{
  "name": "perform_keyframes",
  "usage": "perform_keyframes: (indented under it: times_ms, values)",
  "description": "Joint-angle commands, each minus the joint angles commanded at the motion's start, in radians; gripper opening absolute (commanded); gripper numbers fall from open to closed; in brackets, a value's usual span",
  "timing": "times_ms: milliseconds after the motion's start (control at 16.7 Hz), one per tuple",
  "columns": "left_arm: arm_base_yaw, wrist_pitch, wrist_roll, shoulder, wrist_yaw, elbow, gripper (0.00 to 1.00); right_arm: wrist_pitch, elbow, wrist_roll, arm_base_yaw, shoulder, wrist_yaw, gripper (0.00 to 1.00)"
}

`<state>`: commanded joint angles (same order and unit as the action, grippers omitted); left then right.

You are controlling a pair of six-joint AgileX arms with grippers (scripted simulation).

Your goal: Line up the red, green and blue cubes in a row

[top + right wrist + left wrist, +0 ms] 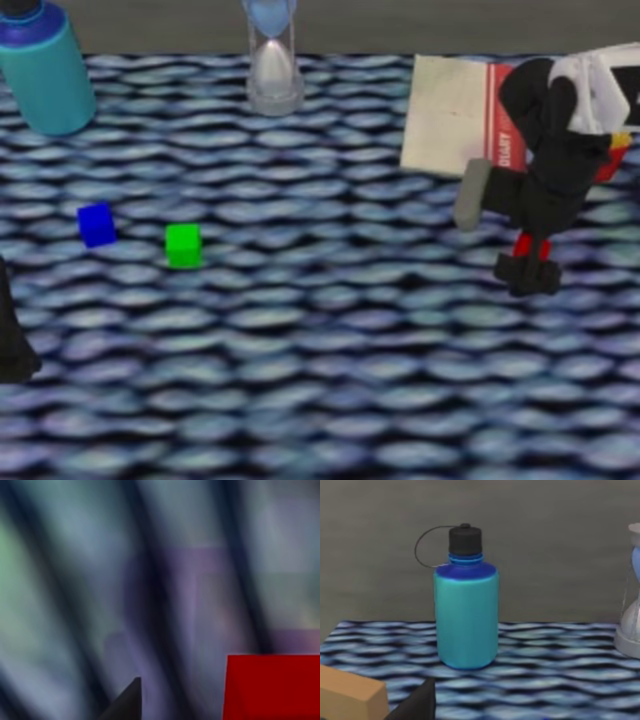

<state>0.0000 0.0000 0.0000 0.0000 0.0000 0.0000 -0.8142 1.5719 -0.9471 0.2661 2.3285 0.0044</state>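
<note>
Right gripper (530, 262) is down near the table's right edge, fingers pinched on the red cube (531, 245), which peeks out between them. Well off toward the left edge, the green cube (183, 244) and blue cube (96, 224) sit near each other, apart. Left arm (12, 335) is parked at the left edge.

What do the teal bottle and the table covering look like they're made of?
The teal bottle looks like smooth plastic: even colour with a soft sheen, a darker blue shoulder, a black screw cap with a thin loop. It could equally be coated metal. The table covering looks like chunky knitted fabric, with rows of blue-grey, rope-like stitches, though it may only be a printed pattern.
</note>
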Motion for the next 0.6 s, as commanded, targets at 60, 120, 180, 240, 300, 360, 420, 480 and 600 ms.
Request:
perform_keyframes:
  times_ms: [60,120,180,240,300,360,420,480,600]
  values:
    - [0.000,0.000,0.000,0.000,0.000,0.000,1.00,0.000,0.000,0.000,0.000,0.000,0.000,0.17]
    - [0.000,0.000,0.000,0.000,0.000,0.000,1.00,0.000,0.000,0.000,0.000,0.000,0.000,0.10]
    - [0.000,0.000,0.000,0.000,0.000,0.000,1.00,0.000,0.000,0.000,0.000,0.000,0.000,0.02]
    - [0.000,0.000,0.000,0.000,0.000,0.000,1.00,0.000,0.000,0.000,0.000,0.000,0.000,0.00]
    - [0.000,0.000,0.000,0.000,0.000,0.000,1.00,0.000,0.000,0.000,0.000,0.000,0.000,0.00]
    - [0.000,0.000,0.000,0.000,0.000,0.000,1.00,0.000,0.000,0.000,0.000,0.000,0.000,0.00]
    - [0.000,0.000,0.000,0.000,0.000,0.000,1.00,0.000,0.000,0.000,0.000,0.000,0.000,0.00]
    - [0.000,0.000,0.000,0.000,0.000,0.000,1.00,0.000,0.000,0.000,0.000,0.000,0.000,0.00]
    - [0.000,0.000,0.000,0.000,0.000,0.000,1.00,0.000,0.000,0.000,0.000,0.000,0.000,0.00]
